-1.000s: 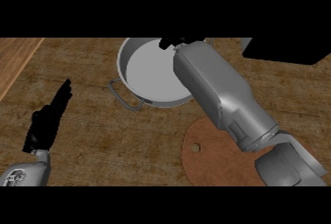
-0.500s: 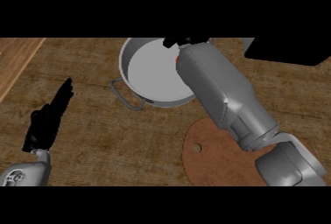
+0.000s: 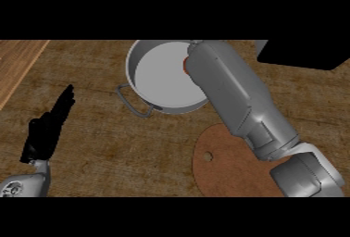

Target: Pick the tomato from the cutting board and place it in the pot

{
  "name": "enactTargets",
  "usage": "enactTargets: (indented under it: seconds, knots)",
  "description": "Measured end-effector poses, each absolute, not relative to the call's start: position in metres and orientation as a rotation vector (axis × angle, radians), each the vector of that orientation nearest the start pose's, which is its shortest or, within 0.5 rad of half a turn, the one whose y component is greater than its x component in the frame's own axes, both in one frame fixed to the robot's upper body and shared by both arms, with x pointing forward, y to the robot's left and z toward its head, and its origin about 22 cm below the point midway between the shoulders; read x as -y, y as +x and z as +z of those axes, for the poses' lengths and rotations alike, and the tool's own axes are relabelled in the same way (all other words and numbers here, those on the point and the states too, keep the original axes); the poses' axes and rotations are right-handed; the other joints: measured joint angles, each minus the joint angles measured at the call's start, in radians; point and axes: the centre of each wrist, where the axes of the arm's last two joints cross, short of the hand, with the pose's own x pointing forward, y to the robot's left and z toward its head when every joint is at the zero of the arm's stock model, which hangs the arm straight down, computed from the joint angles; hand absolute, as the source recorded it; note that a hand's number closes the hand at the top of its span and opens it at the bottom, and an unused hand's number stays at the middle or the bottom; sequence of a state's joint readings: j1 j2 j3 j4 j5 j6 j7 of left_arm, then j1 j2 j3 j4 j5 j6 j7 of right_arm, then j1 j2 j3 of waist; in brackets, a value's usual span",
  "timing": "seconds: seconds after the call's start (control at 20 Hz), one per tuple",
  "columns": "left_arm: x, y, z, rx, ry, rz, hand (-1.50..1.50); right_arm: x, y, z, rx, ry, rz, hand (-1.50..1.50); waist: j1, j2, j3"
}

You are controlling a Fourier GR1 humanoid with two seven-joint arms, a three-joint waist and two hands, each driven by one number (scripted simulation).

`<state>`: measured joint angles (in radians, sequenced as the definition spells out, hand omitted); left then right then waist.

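Note:
The grey pot (image 3: 146, 55) stands at the top middle, with a wire handle toward me. My right forearm (image 3: 236, 99) stretches across the pot's right side and runs out of the view's top, so its hand does not show. A sliver of the red tomato (image 3: 186, 65) peeks out at the forearm's left edge, over the pot's inside; I cannot tell whether it is held or lying there. The round brown cutting board (image 3: 222, 173) lies at the lower right, partly under the arm. My left hand (image 3: 46, 132) rests open at the left, fingers straight.
A black block (image 3: 301, 53) sits at the top right, close to the right arm. A lighter wooden strip (image 3: 17, 65) runs along the far left edge. The brown countertop (image 3: 123, 148) spreads between the left hand and the board.
The right arm has pushed farther over the pot, and its black hand has slipped out of the top of the view. A sliver of tomato now shows beside the forearm. The left hand has stayed still.

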<state>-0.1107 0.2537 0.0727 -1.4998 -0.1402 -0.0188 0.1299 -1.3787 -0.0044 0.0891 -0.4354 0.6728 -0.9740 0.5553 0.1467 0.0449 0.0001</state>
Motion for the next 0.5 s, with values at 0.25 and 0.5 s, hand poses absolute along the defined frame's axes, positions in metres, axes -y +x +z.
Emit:
enactTargets:
  seconds: [0.25,0.5]
  knots:
    - [-0.296,0.267,0.027,1.445,0.347,-0.25,0.0,0.03,0.444,0.187,1.734,-0.881,-0.1,-1.5,-0.012,-0.01,0.0]
    - [-0.31,0.26,0.022,1.421,0.375,-0.22,0.0,0.03,0.433,0.171,1.767,-0.774,-0.125,-1.5,-0.047,-0.024,0.0]
